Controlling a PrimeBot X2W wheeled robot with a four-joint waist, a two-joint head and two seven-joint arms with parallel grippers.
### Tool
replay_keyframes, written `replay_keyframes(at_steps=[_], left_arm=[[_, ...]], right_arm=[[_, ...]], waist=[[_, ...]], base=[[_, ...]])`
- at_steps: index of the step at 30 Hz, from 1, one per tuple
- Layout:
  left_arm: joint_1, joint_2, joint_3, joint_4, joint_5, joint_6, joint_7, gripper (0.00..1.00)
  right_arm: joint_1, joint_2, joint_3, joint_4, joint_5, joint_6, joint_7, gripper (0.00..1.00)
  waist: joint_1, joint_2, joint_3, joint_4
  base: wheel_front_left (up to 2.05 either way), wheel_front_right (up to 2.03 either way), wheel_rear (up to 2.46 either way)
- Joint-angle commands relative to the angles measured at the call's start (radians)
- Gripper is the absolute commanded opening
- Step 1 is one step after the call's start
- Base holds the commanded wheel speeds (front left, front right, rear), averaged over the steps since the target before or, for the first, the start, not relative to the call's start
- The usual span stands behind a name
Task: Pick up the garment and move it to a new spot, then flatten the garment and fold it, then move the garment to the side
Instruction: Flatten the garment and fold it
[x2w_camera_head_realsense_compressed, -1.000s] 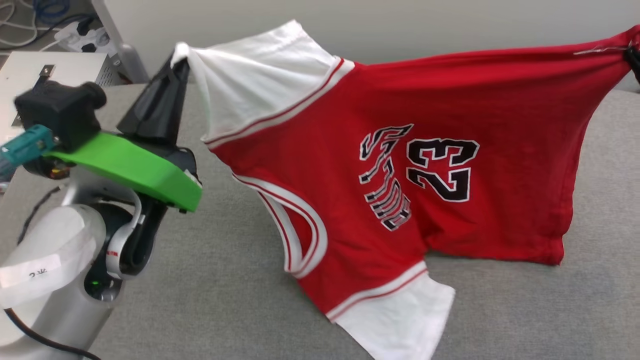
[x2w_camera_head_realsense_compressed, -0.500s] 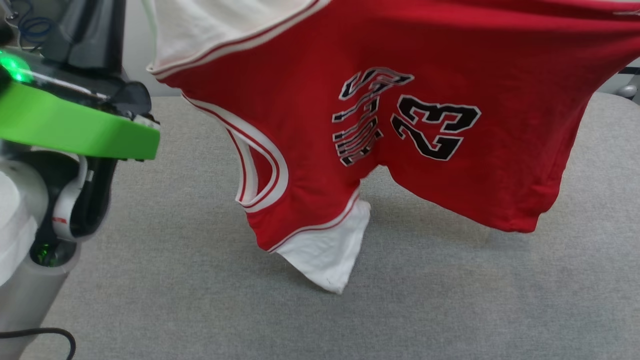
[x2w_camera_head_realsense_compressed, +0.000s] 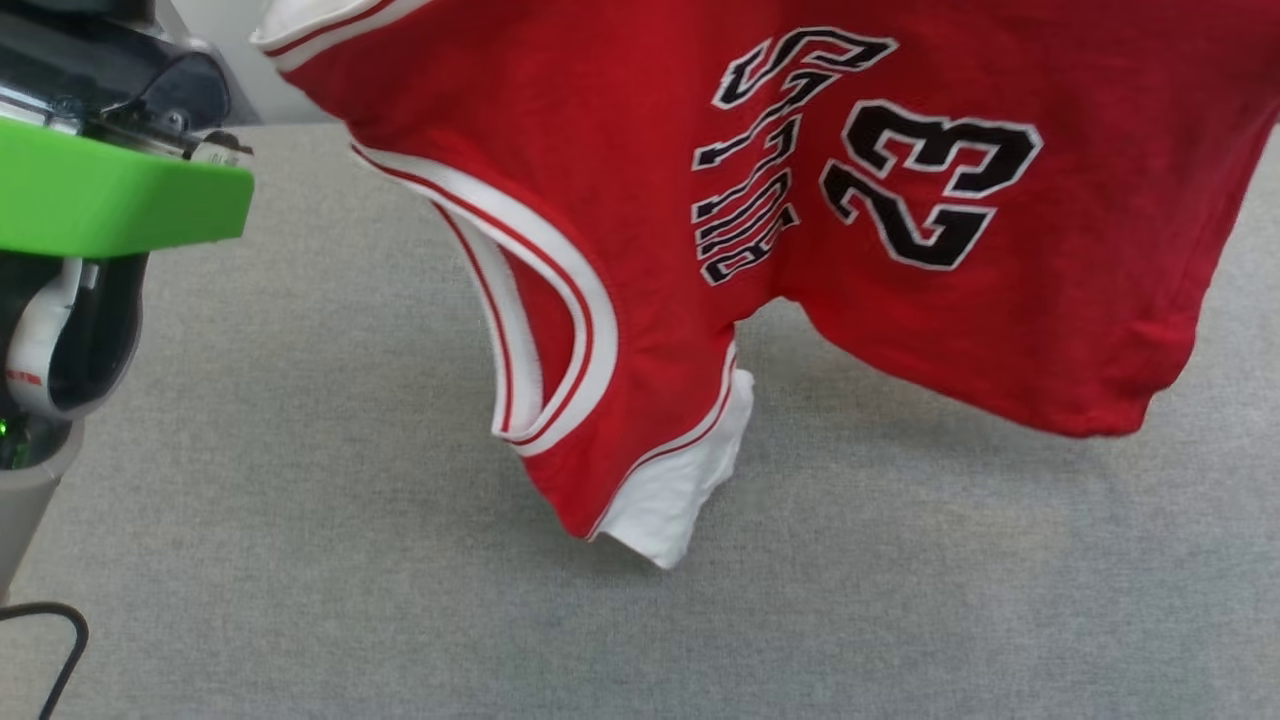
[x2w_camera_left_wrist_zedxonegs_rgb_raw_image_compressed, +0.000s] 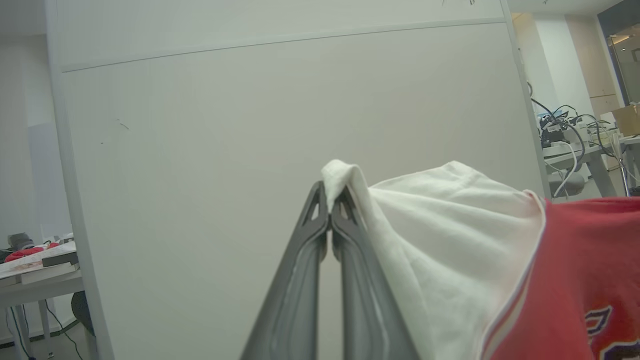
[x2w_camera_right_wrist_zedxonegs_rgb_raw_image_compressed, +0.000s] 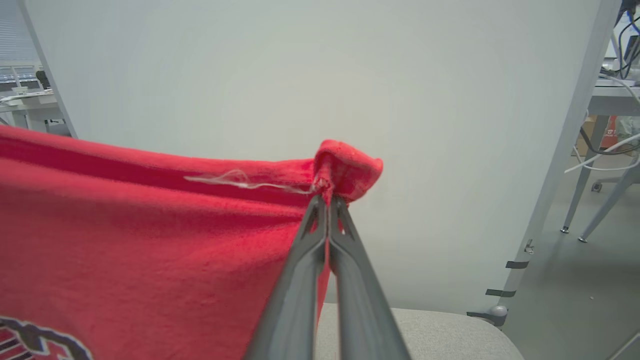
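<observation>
at the far left of the head view, the left arm's green cover (x2w_camera_head_realsense_compressed: 110, 195) is sticking in over the grey table (x2w_camera_head_realsense_compressed: 300, 560). in the left wrist view, the left pincer (x2w_camera_left_wrist_zedxonegs_rgb_raw_image_compressed: 329, 199) is closing tight on a bunched fold of the garment's (x2w_camera_left_wrist_zedxonegs_rgb_raw_image_compressed: 450, 225) white sleeve, in front of a pale partition wall (x2w_camera_left_wrist_zedxonegs_rgb_raw_image_compressed: 250, 125).

the garment (x2w_camera_head_realsense_compressed: 640, 130) is hanging stretched between the 2 pincers above the table, its front facing the head camera. its striped neck trim (x2w_camera_head_realsense_compressed: 565, 300) is sagging in a loop, and the other white sleeve (x2w_camera_head_realsense_compressed: 675, 490) is dangling toward the table; i cannot tell whether the tip is touching. further right, the black lettering and the 23 (x2w_camera_head_realsense_compressed: 930, 185) are showing tilted.

in the right wrist view, the right pincer (x2w_camera_right_wrist_zedxonegs_rgb_raw_image_compressed: 327, 197) is pinching shut on a red corner of the garment (x2w_camera_right_wrist_zedxonegs_rgb_raw_image_compressed: 150, 225), with a loose white thread (x2w_camera_right_wrist_zedxonegs_rgb_raw_image_compressed: 235, 180) trailing just beside the tips.
</observation>
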Motion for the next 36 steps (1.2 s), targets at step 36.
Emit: replay_keyframes(at_steps=[36], left_arm=[[-1.144, -0.118, -0.051, 1.006, 0.293, -0.302, -0.232, 0.0]], right_arm=[[-1.098, 0.177, 0.128, 0.94, -0.38, -0.002, -0.633, 0.0]], waist=[[0.0, -0.0001, 0.599, -0.07]], base=[[0.0, 0.0, 0.0]])
